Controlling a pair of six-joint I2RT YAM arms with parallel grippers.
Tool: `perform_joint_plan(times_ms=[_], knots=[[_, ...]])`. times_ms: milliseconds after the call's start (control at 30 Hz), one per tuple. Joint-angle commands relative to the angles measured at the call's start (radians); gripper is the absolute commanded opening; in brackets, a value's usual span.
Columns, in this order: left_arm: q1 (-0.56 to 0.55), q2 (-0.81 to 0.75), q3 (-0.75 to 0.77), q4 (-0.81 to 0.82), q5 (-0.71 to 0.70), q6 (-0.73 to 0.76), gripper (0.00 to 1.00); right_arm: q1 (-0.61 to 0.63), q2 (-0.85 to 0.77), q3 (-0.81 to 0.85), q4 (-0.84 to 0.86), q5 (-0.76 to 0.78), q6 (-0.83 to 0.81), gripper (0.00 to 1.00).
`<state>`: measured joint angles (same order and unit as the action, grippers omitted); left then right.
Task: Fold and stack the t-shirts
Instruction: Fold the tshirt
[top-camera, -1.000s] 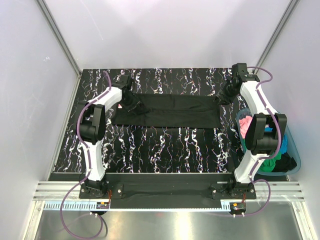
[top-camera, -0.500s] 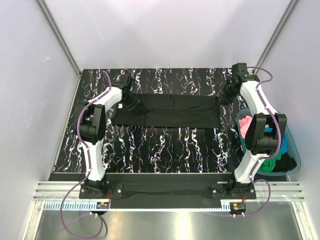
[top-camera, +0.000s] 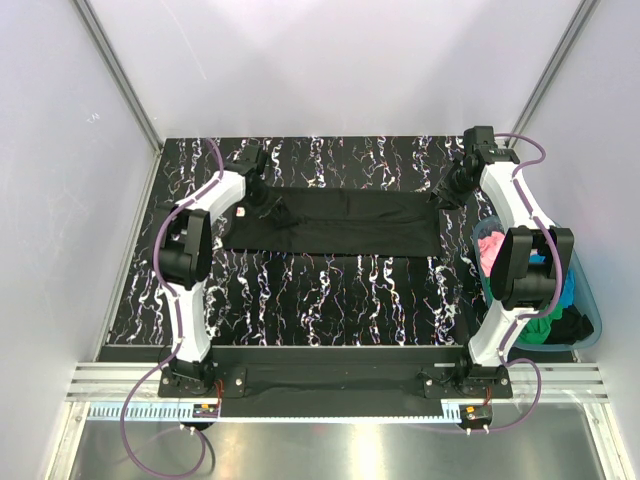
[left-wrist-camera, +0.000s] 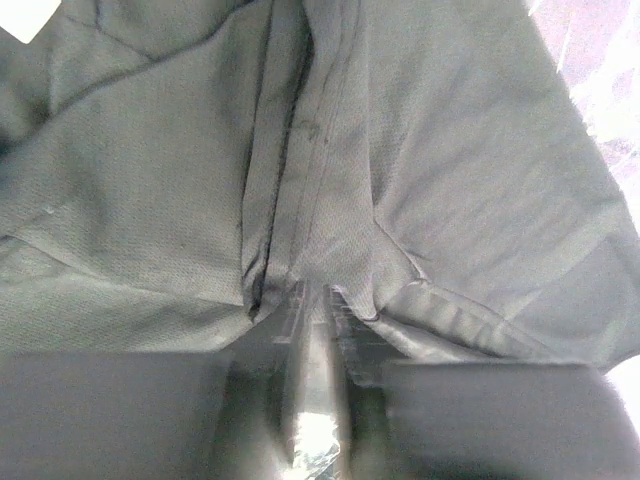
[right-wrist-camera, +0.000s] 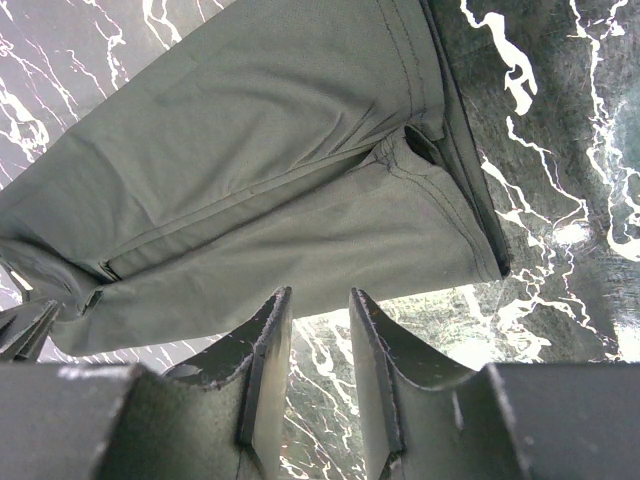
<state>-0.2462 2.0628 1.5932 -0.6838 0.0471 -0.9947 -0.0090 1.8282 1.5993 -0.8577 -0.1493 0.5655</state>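
Plain white walls (top-camera: 330, 60) enclose a black-and-white marbled table (top-camera: 330, 300). The black t-shirt (top-camera: 340, 222) lies as a long band across its far half. The left gripper (left-wrist-camera: 318, 300) pinches a ridge of that cloth; the right gripper (right-wrist-camera: 318, 310) stands parted and empty at the shirt's edge.

Materials and finishes on record
The black t-shirt (top-camera: 350, 215) was matt, fine-knit cloth with stitched hems; the tabletop (top-camera: 330, 300) was glossy, black with white marble-like veining; the tub (top-camera: 592, 312) was translucent teal plastic.
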Motion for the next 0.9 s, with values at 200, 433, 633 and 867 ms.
perform_joint_plan(times_ms=[200,433,633,867], knots=[[-0.008,-0.118,-0.097,-0.023,-0.086,-0.016,0.43,0.004,-0.040,-0.004,0.025,0.004,-0.001,0.37],[-0.024,-0.127,-0.164,0.105,-0.055,-0.061,0.44,0.004,-0.047,0.004,0.020,0.001,-0.001,0.36],[-0.027,-0.089,-0.119,0.063,-0.073,-0.056,0.43,0.004,-0.050,0.008,0.019,0.002,0.000,0.36],[-0.030,-0.089,-0.118,0.066,-0.085,-0.051,0.40,0.003,-0.052,-0.001,0.023,0.002,-0.004,0.36]])
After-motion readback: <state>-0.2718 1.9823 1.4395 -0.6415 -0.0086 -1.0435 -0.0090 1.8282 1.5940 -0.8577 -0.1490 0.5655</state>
